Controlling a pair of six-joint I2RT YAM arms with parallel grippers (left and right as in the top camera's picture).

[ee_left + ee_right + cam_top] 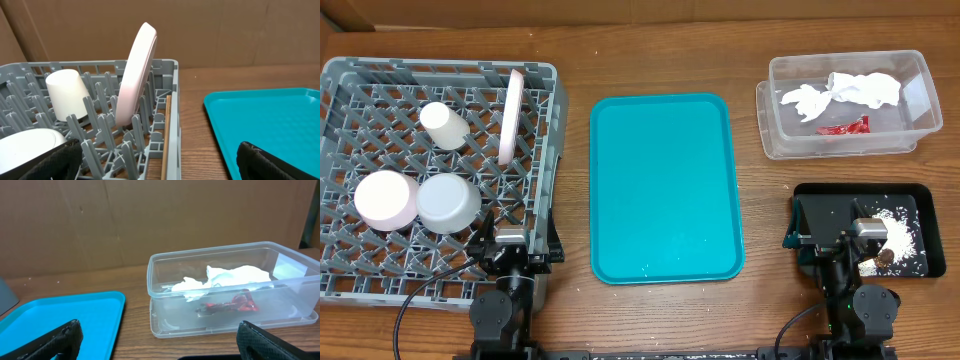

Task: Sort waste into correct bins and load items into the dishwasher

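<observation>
The grey dish rack (380, 290) at the left holds a white cup (444, 126), an upright pink-white plate (510, 115), a pale pink bowl (386, 198) and a grey-white bowl (448, 203), both upside down. The clear tub (775, 125) at the back right holds white tissue (845, 92) and a red wrapper (845, 127). The black tray (810, 195) holds rice (897, 232) and a brown lump (882, 258). My left gripper (157, 167) is open and empty over the rack's near right corner. My right gripper (160, 345) is open and empty over the black tray's near side.
A large teal serving tray (665, 185) lies in the middle of the wooden table, with a few white specks near its front edge. Cardboard walls stand behind the table. In the left wrist view the plate (136, 75) and cup (67, 94) stand among the rack's pegs.
</observation>
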